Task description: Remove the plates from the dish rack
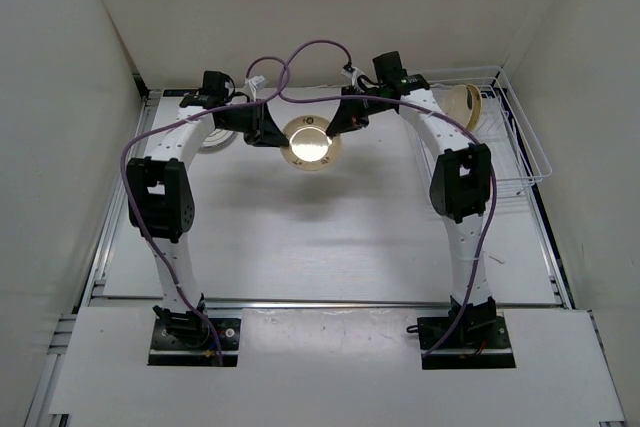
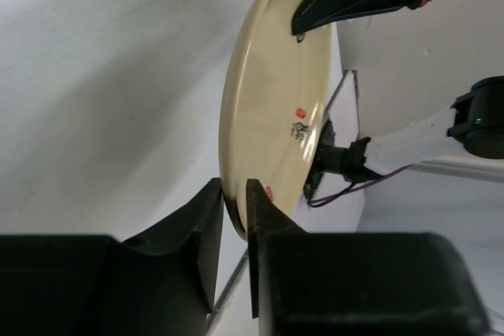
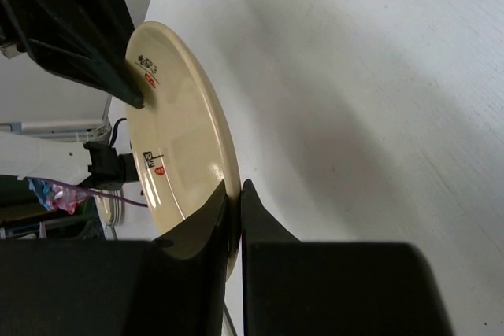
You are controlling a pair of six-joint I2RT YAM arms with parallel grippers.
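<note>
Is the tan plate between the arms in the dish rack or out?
Out: the tan plate is pinched by left claw and right claw, left of the dish rack.

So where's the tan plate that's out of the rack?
In the top view the plate is at centre, toward the back, gripped by the left tool and right tool, the rack to its right.

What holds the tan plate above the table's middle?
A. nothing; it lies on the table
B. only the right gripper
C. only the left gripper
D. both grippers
D: the left gripper and the right gripper each pinch an opposite rim of the tan plate.
</note>
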